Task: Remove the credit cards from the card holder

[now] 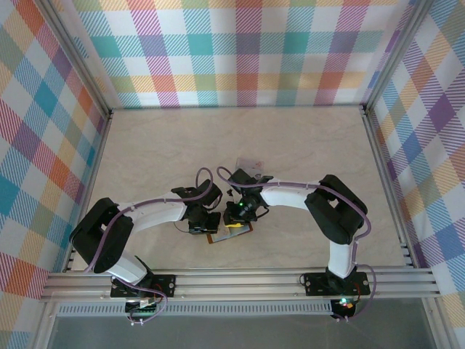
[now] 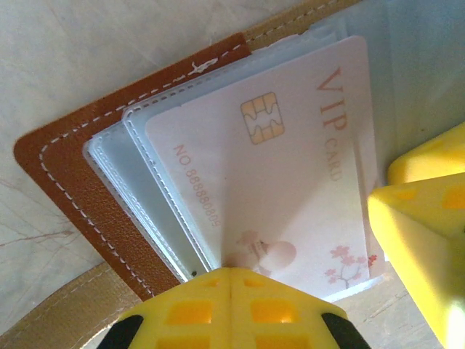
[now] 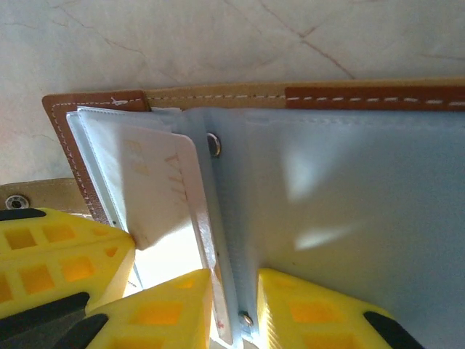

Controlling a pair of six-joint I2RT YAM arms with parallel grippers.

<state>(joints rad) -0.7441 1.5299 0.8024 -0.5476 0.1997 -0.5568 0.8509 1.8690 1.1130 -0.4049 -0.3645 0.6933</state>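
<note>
Here, glossy rounded card [image 2: 290, 189] in stitched, seemingly leather holder [image 2: 65, 193].

The card holder [image 2: 64, 190], reddish-brown leather with white stitching, is laid open and flat. A whitish credit card [image 2: 290, 189], marked VIP with a gold chip and pink blossoms, is seen projecting, tilted, from the holder's clear plastic pockets.

We see the card holder [image 1: 234, 233] open on the table [image 1: 312, 138], near the front. A card [image 2: 290, 182] sits in one pocket [image 2: 149, 190]. Farther back lie more cards [image 1: 248, 164], we think.
</note>
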